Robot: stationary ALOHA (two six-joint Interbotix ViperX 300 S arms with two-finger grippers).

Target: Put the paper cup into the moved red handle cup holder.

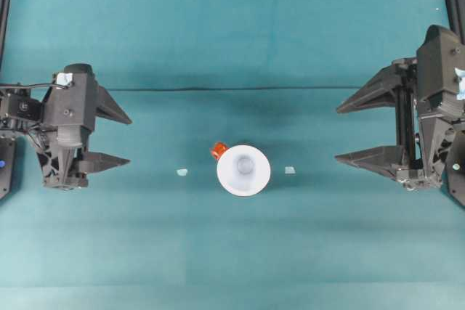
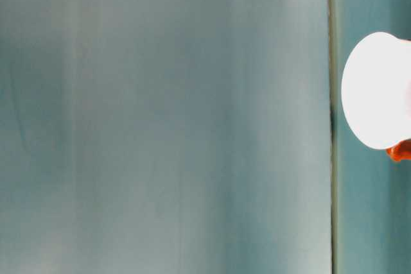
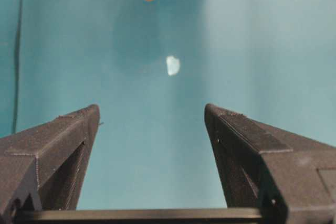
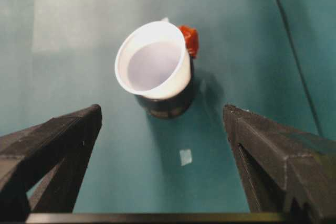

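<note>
Already the cup [image 4: 153, 60] sits in the holder [image 4: 170, 103] mid-tabletop [image 1: 232, 252], task looks done; L end effector [image 1: 116, 137] & R end effector [image 1: 350, 133] wide, empty.

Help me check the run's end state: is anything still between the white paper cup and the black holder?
Nothing visible does: the white paper cup already sits inside the glossy black holder with the red handle, both grippers open and apart from it.
</note>
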